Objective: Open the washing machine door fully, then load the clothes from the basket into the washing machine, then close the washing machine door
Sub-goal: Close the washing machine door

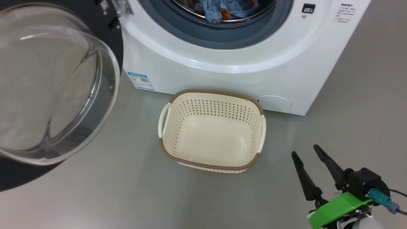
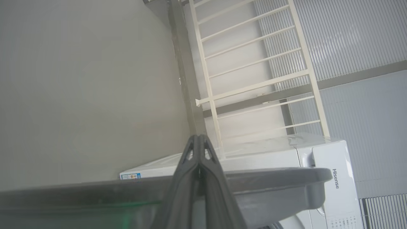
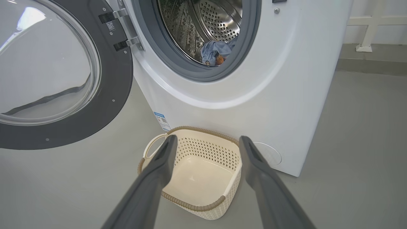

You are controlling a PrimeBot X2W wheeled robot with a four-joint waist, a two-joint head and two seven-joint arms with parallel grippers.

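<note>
Clothes (image 1: 229, 11) lie inside the washer (image 1: 222, 70), a light-blue heap with orange-brown prints at 6 o'clock in the steel drum (image 3: 219, 22), just behind the grey-blue gasket (image 1: 222, 36). In the head view the door (image 1: 57, 86) stands wide open at 9 o'clock from the opening, hung on two metal hinges, its clear bowl bulging toward the camera inside a black ring.

On the floor (image 1: 111, 197), at 6 o'clock from the opening and near the washer's front, sits the basket (image 1: 216, 93), upright, its cream bottom bare. A blue label (image 1: 141, 81) is at 10 o'clock from the basket, and a round white cover (image 1: 275, 102) at 2 o'clock.

At 4 o'clock from the basket the right end effector (image 1: 305, 150) hangs over the floor, its fingers spread wide and holding nothing. In its wrist view the two fingers frame the basket.

In its wrist view the left end effector (image 2: 199, 137) has both fingers pressed together, nothing between them. They point toward a white rack (image 2: 254, 86) at 1 o'clock. A grey edge (image 2: 286, 181) crosses beneath the tips.
</note>
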